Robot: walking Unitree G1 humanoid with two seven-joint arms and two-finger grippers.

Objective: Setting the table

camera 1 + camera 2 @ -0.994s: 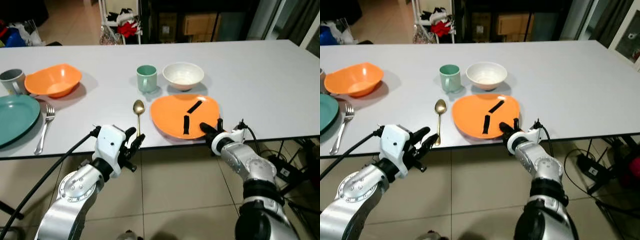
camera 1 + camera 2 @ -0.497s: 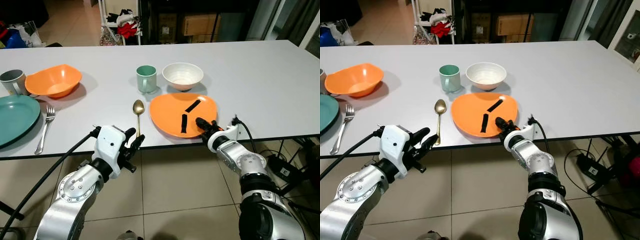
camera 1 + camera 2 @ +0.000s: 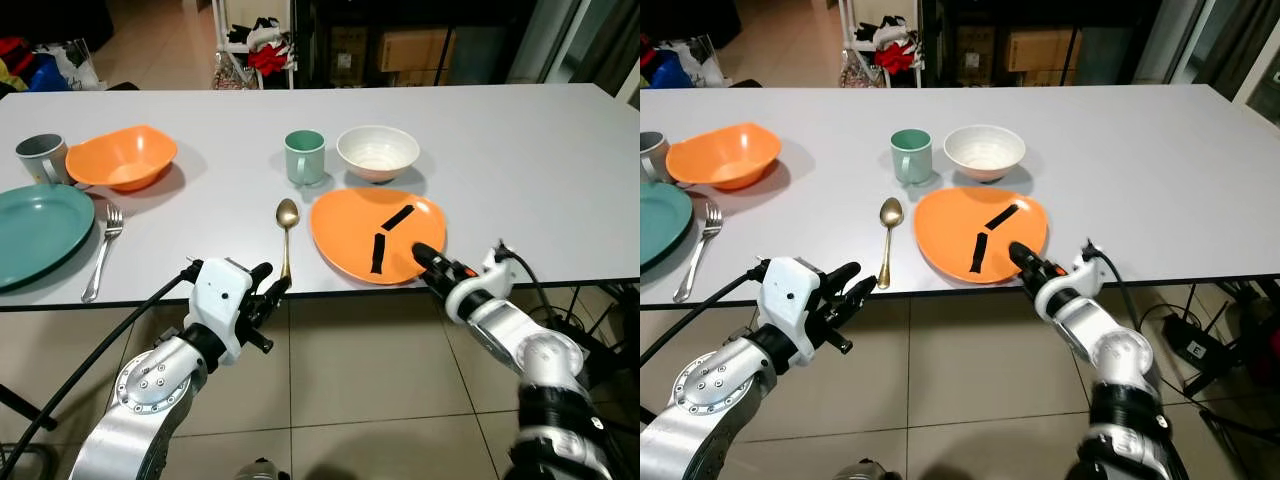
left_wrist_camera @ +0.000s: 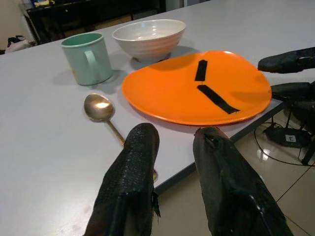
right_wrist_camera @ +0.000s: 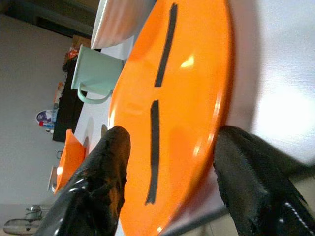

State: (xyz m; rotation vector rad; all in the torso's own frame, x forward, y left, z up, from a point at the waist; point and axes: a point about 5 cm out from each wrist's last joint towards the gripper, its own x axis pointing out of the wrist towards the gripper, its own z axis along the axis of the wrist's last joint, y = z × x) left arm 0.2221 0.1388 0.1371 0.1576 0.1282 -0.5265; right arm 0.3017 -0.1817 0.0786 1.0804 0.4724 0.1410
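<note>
The right hand [image 3: 432, 259], fingers apart, straddles the near rim of the orange plate [image 3: 378, 233] at the table [image 3: 540, 150] edge, probably to slide it. The left hand [image 3: 268, 290], open, hovers above the gold spoon [image 3: 285, 232] handle.

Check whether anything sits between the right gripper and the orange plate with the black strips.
Nothing visible does. The right gripper is open at the near rim of the orange plate with two black strips, one finger above it.
</note>
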